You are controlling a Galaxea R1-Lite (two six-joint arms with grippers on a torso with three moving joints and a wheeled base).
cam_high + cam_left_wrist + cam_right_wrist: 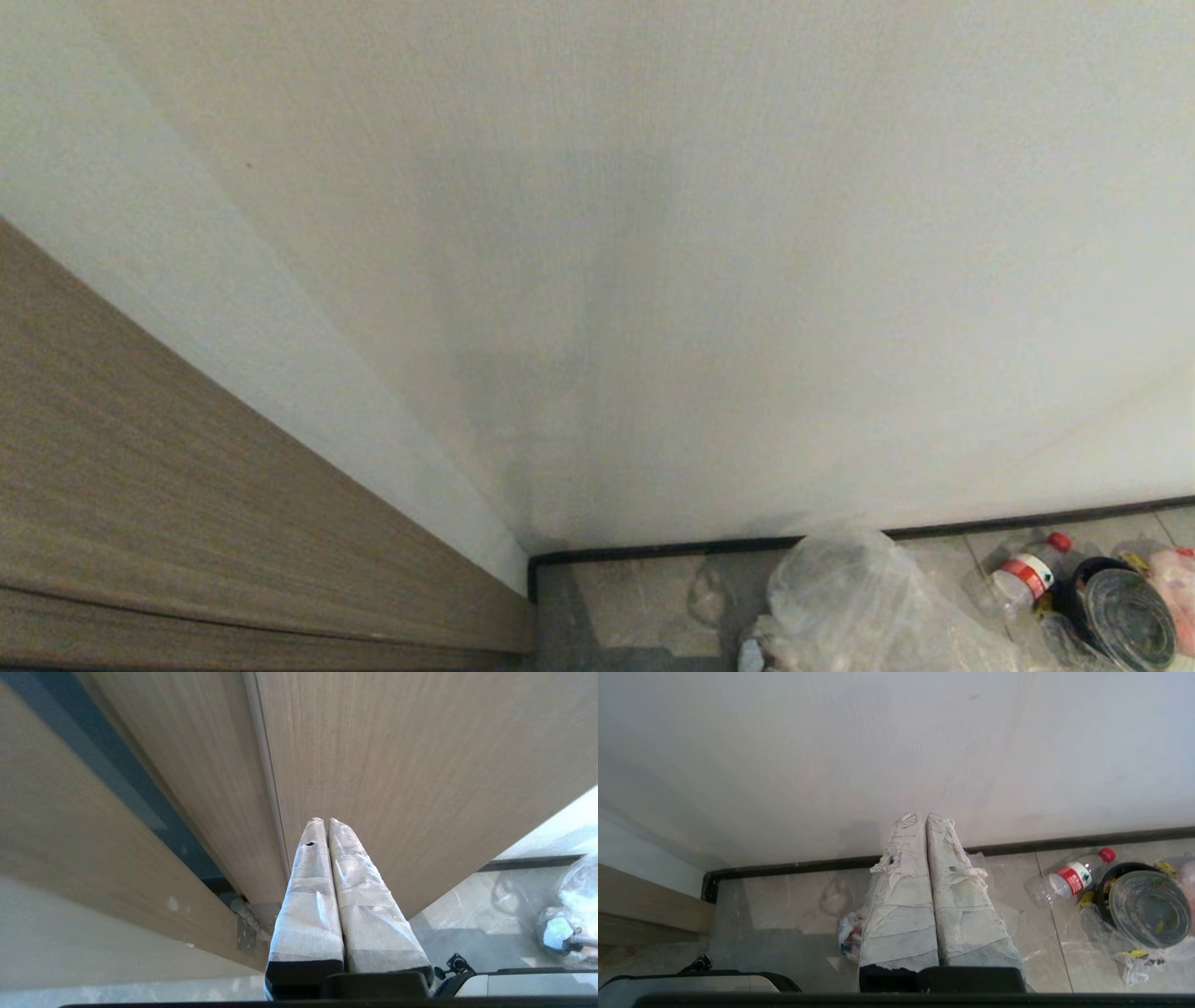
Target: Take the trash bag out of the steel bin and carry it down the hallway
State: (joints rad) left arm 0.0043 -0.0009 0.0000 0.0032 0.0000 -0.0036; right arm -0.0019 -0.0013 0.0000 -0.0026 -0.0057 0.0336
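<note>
A black food bowl stands on the floor tiles at the far lower right of the head view, by the wall's dark skirting; its black rim [1104,890] shows from above. A round clear lid leans over its mouth [1130,621], and crinkled plastic lies beside it. My right gripper [923,815] is shut and empty, hanging above the floor well to the left of the bowl. My left gripper [325,820] is shut and empty in front of a wooden door. Neither arm shows in the head view.
A clear bottle with a red cap [1027,571] lies beside the bowl. A big crumpled clear bag [840,597] lies on the tiles left of it, a small bag with red-and-white contents [850,934] at its foot. A wooden door [187,513] closes the left; a pale wall stands ahead.
</note>
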